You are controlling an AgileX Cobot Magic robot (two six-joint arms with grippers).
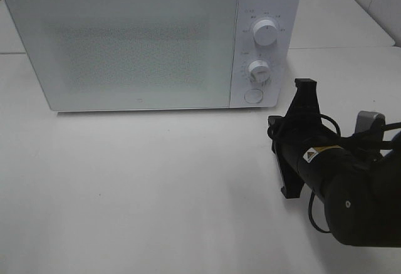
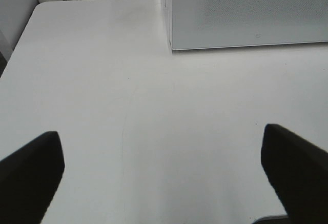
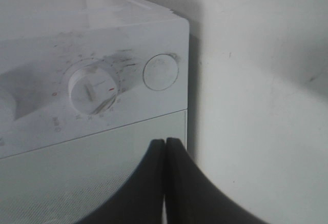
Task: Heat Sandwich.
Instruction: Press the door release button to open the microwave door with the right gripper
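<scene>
Near the microwave [image 1: 125,42], my right claw [image 3: 165,143], pressed together, seems set for door-opening: a straight push on the round button [image 3: 160,72]

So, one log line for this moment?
white box-shaped microwave door shut | right gripper shut, empty, near round white button | left gripper open, empty | sandwich not in view

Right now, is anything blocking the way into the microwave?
Yes: the microwave door is shut across the whole front. No sandwich shows in any view. The shut right claw points at the control side, with nothing visible between it and the round button.
</scene>
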